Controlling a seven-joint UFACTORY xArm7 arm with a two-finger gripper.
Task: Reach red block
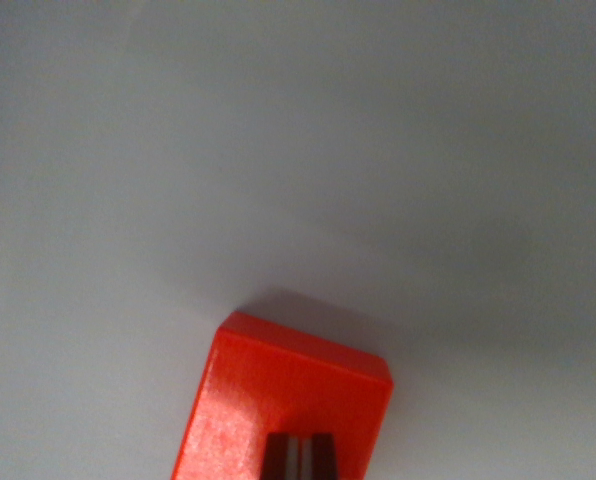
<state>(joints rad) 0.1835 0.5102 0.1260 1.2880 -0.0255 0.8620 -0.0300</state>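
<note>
At the wrist view's left there is nothing but the pale grey table (98, 200), bare and evenly lit, and I see no bowl, tray or any other container on it, so nothing holds anything here. Moving toward the middle, the red block (278, 400) sits low in the picture, cut off by the bottom edge, turned a little so that one corner points up and to the wrist view's left. It lies flat on the table, with a soft shadow spreading from its far edge toward the wrist view's right.

At the bottom centre, over the block's near face, two dark narrow tips with a light strip between them show; I take these for the gripper (300, 458). Too little of it is in view for me to say whether it stands open or closed, and I cannot tell whether it touches the block or merely hangs above it.

I judge the block lies so close under the camera because the arm is lined up over it, which is what a reach calls for. By that reading the reach is nearly or fully made. The wrist view's right holds only more bare table, darker where the shadow falls.
</note>
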